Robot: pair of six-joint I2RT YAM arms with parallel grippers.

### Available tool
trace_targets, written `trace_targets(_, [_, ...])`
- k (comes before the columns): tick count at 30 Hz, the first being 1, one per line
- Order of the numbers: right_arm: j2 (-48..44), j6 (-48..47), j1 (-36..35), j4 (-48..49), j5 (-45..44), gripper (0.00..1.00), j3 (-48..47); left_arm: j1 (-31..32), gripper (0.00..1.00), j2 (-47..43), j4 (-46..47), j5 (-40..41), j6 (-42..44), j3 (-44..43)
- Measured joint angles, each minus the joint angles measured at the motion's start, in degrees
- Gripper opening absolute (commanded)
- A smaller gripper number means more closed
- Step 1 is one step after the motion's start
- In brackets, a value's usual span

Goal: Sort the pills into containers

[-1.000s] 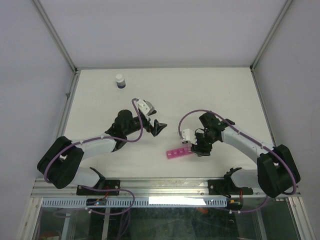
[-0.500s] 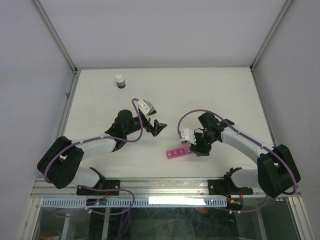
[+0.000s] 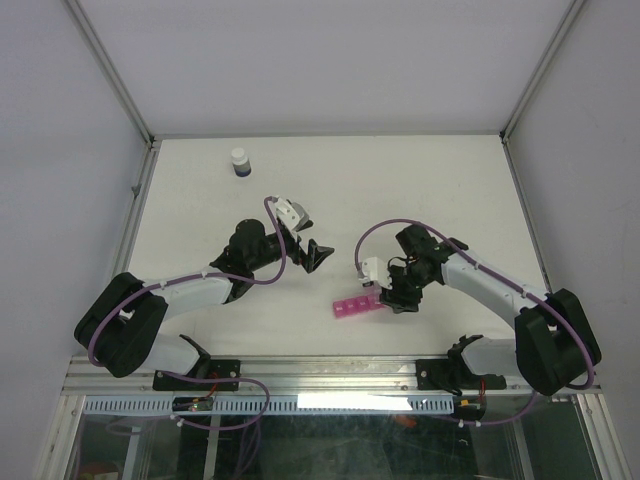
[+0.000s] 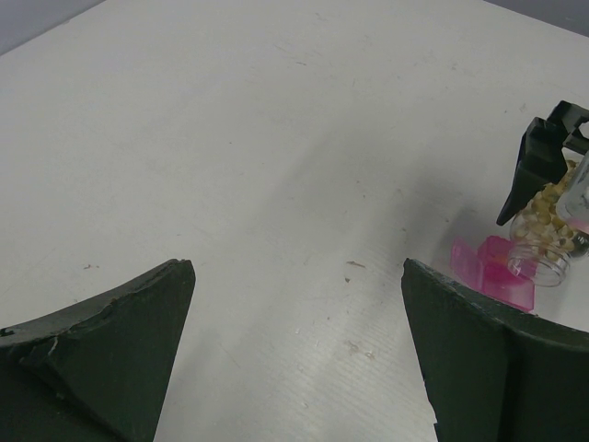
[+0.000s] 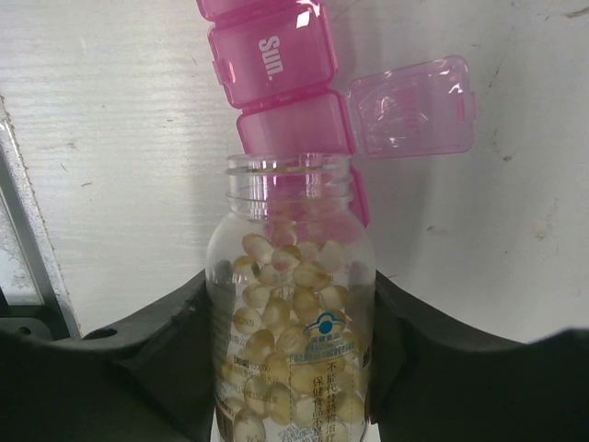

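Observation:
A pink pill-box strip [image 3: 357, 305] lies on the table near the front; in the right wrist view [image 5: 271, 55] one lid [image 5: 411, 106] stands open. My right gripper [image 3: 402, 293] is shut on a clear uncapped bottle [image 5: 293, 313] full of pale yellow pills, tipped mouth-first over the open compartment. The bottle and box also show in the left wrist view [image 4: 548, 241]. My left gripper [image 3: 320, 252] is open and empty above the bare table, left of the pill box.
A white-capped dark bottle [image 3: 240, 162] stands at the back left. Metal frame rails [image 3: 140, 205] run along the table's sides and front edge.
My right gripper with the bottle has shifted slightly. The left arm has not moved.

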State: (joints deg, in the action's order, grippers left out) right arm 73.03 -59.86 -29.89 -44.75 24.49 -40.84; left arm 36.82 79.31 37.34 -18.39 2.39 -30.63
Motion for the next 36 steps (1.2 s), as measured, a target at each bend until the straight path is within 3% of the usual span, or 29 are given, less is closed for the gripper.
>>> trace_targets(36, [-2.25, 5.73, -3.58, 0.33, -4.31, 0.0, 0.04, 0.0, 0.99, 0.22, -0.09, -0.2, 0.02, -0.11])
